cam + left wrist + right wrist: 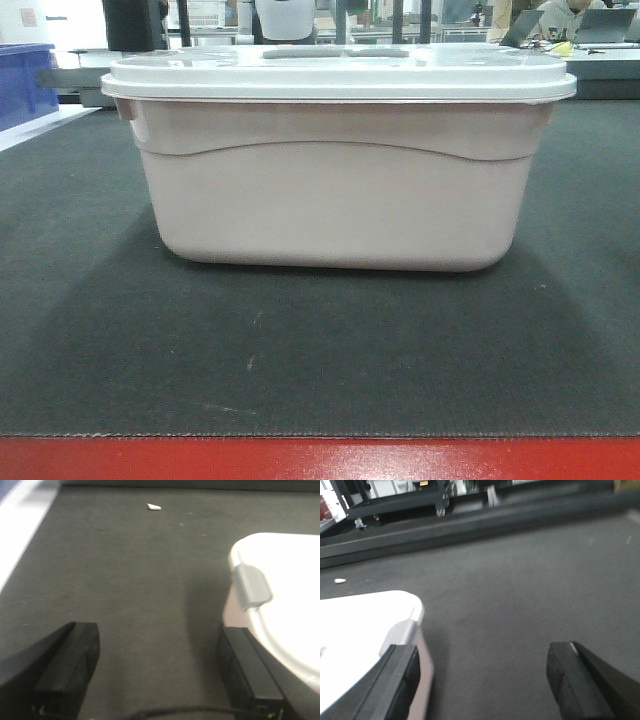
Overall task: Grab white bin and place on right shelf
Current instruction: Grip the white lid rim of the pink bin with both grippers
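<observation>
The white bin, a pale beige-pink tub with a white lid, stands in the middle of the dark mat in the front view. My left gripper is open and empty beside the bin's left end; its right finger is close to the bin's wall below a grey lid clip. My right gripper is open and empty beside the bin's right end; its left finger lies over the bin's rim. The right shelf is out of view. Neither gripper shows in the front view.
The dark mat lies on a red-edged table. A blue crate stands at the far left. A white scrap lies on the mat beyond the left gripper. Black racks and desks stand behind the table.
</observation>
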Tool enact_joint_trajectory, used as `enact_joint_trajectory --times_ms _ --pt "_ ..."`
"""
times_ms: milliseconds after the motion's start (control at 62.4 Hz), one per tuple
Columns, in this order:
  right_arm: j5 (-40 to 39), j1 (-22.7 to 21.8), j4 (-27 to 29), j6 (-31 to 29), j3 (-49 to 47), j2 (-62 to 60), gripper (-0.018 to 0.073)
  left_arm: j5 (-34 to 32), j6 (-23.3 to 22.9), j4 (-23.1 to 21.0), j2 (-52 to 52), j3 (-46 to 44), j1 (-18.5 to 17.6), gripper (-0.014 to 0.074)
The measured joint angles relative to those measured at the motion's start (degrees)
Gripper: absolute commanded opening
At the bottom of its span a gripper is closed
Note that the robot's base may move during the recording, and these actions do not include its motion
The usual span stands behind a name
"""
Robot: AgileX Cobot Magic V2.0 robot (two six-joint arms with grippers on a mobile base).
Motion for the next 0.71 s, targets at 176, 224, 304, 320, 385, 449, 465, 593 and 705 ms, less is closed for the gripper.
enact_joint_trajectory --times_ms 176,224,304,320,385,449,465,593,705 --pt "16.12 0.0 8.15 0.59 -13.82 9.84 0.0624 8.46 0.11 -6.47 7.71 -12.54 -0.27 0.0412" --pt "19.36 0.0 9.9 0.59 -17.44 12.46 0.0624 10.74 0.38 -7.59 9.84 -15.74 -0.27 0.0412" --pt "23.94 0.0 12.61 -0.07 -23.12 16.56 0.0624 14.25 2.41 -10.2 13.6 -20.63 -0.27 0.0412" --pt "24.65 0.0 13.03 -0.34 -23.99 17.2 0.0624 14.85 2.93 -10.82 14.16 -21.23 -0.27 0.0412" --pt "28.34 0.0 15.7 -2.5 -28.25 20.61 0.0624 17.81 6.81 -16.05 16.7 -23.5 0.51 0.0412" --pt "32.17 -1.14 19.47 -5.48 -31.27 23.6 0.0624 20.26 12.04 -23.29 18.9 -24.46 2.32 0.0412" --pt "32.98 -1.5 20.41 -6.28 -31.75 24.19 0.0624 20.77 13.22 -24.9 19.51 -24.57 2.82 0.0412" --pt "41.35 -8.58 34.67 -18.29 -33.97 29.99 0.0624 27.58 26.68 -41.45 23.91 -24.59 10.03 0.0411" --pt "48.19 -16.48 47.01 -29.16 -33.97 34.24 0.0624 34.23 35.05 -54.34 28.44 -24.68 15.91 0.0411"
